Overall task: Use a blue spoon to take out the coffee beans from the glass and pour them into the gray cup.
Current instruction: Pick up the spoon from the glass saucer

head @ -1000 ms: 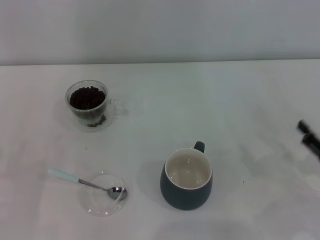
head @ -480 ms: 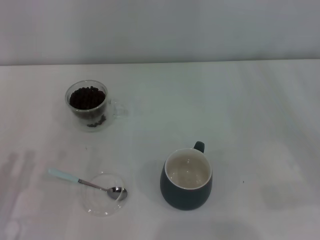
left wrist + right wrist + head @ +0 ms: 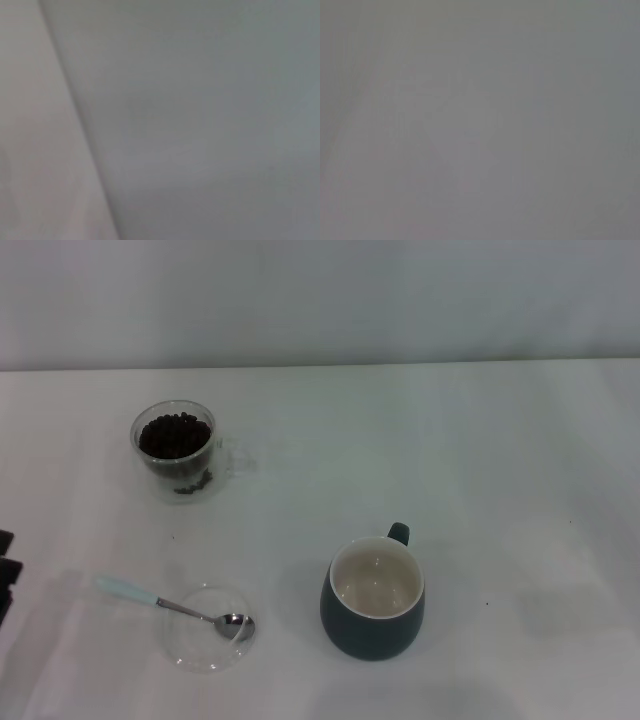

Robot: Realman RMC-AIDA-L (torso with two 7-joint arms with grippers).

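The blue spoon (image 3: 160,603) lies at the front left of the white table, pale handle pointing left, metal bowl resting in a flat clear saucer (image 3: 192,648). Behind it stands the glass (image 3: 178,452), upright, holding dark coffee beans (image 3: 174,434). The gray cup (image 3: 373,600) stands front centre, its cream inside bare and its handle facing away. My left gripper (image 3: 6,571) shows only as dark tips at the left edge, left of the spoon handle and apart from it. My right gripper is out of view. Both wrist views show only blank grey surface.
The white table (image 3: 480,460) runs back to a pale wall. Nothing but the saucer, glass and cup stands on it.
The right gripper's dark tips, at the right edge a second ago, have left the view. The left gripper's tips have come in at the left edge. Spoon, glass and cup have not moved.
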